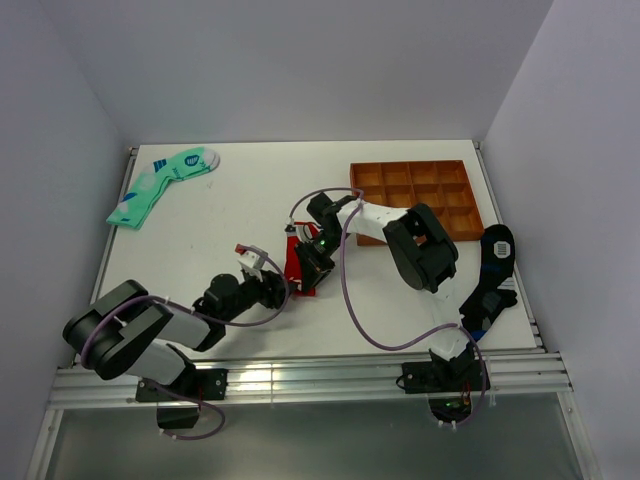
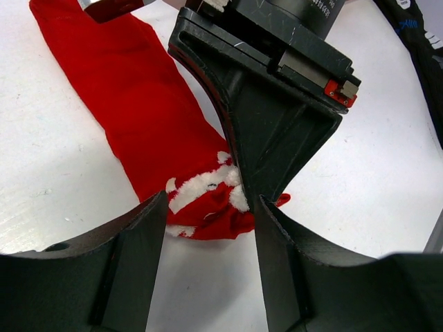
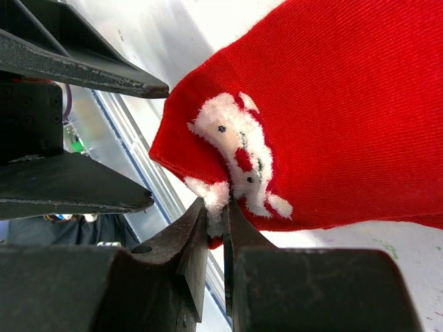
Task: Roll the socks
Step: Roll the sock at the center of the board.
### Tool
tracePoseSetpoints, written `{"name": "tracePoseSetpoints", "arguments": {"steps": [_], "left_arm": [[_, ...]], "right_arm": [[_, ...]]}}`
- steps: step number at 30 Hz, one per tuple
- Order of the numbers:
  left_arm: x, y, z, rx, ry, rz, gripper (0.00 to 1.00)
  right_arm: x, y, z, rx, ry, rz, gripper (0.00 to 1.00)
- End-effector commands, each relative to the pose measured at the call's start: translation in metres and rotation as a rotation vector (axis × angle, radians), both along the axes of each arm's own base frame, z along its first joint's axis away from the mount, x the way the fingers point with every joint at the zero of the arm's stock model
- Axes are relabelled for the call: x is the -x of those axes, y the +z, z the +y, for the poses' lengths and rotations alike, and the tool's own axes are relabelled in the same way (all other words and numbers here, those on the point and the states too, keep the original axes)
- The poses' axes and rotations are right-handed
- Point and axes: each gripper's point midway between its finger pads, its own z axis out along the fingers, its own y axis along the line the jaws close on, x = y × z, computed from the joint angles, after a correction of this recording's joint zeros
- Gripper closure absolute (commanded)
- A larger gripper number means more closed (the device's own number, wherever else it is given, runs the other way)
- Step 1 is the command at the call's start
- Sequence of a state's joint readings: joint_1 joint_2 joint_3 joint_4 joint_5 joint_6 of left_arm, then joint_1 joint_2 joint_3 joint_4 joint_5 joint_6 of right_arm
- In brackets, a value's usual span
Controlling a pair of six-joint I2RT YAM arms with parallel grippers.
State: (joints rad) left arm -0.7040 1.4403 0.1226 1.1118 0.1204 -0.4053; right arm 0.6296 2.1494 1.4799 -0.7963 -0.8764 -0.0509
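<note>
At tabletop centre, socks lie flat, unrolled. Right pincer pinching figure-marked end. Left pincer spread just left of it, apparently not touching. Step: starting roll. Next: fold pinched end over, left pincer steadying.

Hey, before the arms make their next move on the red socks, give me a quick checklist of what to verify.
1. Right gripper gripping the red socks: ok, jaws pinched shut on the edge by the white figure.
2. Left gripper free to grasp: ok, open, holding nothing.
3. Roll started: not ok, socks lie flat and stretched out.
4. Both socks stacked together: cannot tell.
5. Clearance between grippers: cannot tell, they are very close.
6. Mint-green sock out of the way: ok, far corner.
</note>
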Motion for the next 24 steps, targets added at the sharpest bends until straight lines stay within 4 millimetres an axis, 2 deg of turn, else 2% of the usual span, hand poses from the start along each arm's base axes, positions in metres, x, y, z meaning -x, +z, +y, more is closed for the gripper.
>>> {"name": "tracePoseSetpoints", "arguments": {"steps": [1,24], "left_arm": [[-0.004,0.020,-0.012,0.052,-0.037,-0.060,0.42],[-0.006,0.004,-0.018,0.015,-0.054,-0.020,0.48]], "right_arm": [[-0.001,0.004,-0.001,-0.012,0.008,-0.009,1.00],[-0.003,0.006,-0.002,-0.014,0.014,-0.018,1.00]]}}
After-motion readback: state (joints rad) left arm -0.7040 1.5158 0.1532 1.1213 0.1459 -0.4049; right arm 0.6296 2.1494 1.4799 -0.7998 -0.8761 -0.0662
